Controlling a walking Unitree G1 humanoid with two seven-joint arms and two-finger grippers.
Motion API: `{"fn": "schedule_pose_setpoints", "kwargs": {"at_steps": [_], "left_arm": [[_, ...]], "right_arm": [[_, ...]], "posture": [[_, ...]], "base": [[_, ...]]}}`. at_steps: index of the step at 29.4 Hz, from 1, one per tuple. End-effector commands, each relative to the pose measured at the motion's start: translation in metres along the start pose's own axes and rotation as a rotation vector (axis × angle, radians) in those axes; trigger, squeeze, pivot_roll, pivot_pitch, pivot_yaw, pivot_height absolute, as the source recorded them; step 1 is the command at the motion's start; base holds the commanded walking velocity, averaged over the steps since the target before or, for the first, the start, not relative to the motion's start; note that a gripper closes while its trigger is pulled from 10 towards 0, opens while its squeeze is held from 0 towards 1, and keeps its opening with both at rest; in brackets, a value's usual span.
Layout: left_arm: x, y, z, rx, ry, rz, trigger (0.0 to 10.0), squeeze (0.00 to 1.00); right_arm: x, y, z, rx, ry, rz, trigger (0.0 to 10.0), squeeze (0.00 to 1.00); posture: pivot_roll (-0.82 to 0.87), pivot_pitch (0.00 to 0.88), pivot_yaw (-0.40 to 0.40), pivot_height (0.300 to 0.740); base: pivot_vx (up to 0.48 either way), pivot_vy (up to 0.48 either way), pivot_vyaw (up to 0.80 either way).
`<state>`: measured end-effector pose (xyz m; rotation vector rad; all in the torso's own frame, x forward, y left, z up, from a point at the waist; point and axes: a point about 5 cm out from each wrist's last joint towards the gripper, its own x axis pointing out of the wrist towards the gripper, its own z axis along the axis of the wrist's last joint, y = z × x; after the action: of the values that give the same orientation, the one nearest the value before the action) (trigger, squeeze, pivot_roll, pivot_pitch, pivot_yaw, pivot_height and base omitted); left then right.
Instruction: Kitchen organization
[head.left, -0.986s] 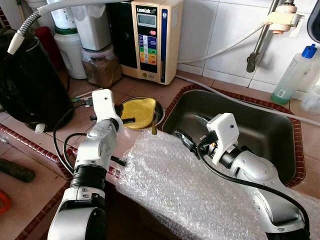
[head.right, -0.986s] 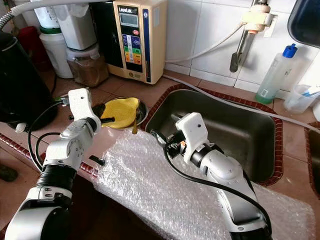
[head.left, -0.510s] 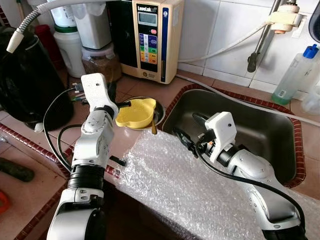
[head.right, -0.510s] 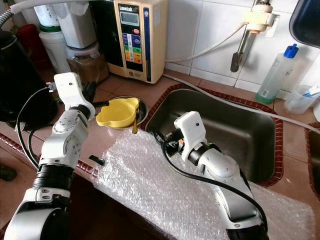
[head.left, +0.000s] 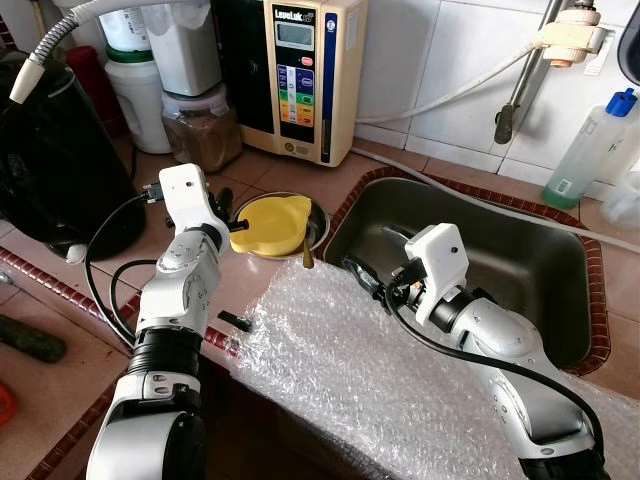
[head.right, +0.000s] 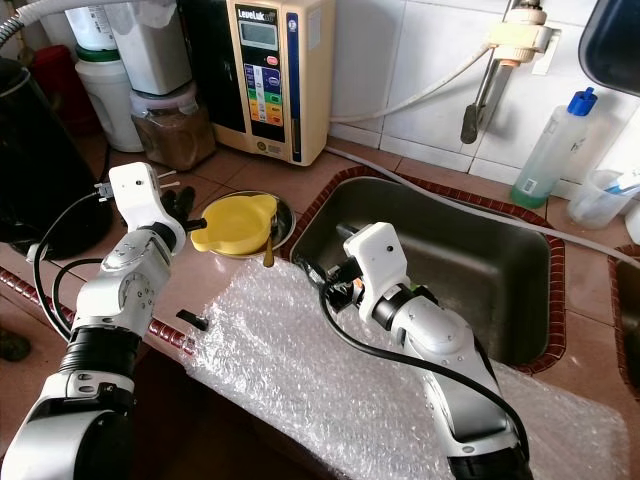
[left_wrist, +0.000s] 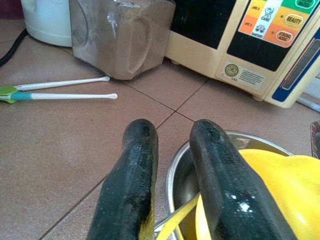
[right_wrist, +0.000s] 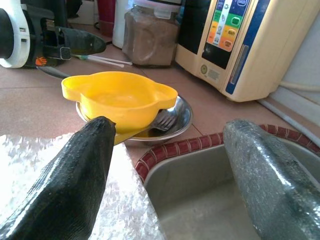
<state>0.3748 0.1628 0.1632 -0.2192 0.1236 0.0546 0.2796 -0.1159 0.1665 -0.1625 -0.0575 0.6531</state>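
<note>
Gripping yellow bowl (head.left: 268, 224) rim: left gripper (head.right: 190, 212) | bowl in steel dish (right_wrist: 176, 120) | fork (right_wrist: 161, 120) inside

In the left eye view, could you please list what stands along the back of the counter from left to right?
black kettle → brown jar → cream water machine → tap pipe → blue-capped bottle

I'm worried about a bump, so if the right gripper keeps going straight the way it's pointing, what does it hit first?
Probably the yellow bowl sitting in the metal dish. The right gripper, fingers open, points across the sink's corner toward it, though depth is hard to judge.
</note>
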Motion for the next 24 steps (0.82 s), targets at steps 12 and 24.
{"fn": "schedule_pose_setpoints", "kwargs": {"at_steps": [12, 24], "left_arm": [[0.003, 0.004, 0.008, -0.002, -0.011, 0.007, 10.0, 1.00], [0.007, 0.013, -0.003, -0.025, 0.074, 0.061, 10.0, 1.00]], "right_arm": [[0.002, 0.001, -0.003, -0.024, 0.010, 0.013, 10.0, 0.00], [0.006, 0.004, -0.003, -0.025, 0.003, 0.021, 10.0, 0.00]], "posture": [[-0.01, 0.000, 0.011, 0.740], [0.01, 0.000, 0.015, 0.740]], "base": [[0.000, 0.000, 0.00], [0.000, 0.000, 0.00]]}}
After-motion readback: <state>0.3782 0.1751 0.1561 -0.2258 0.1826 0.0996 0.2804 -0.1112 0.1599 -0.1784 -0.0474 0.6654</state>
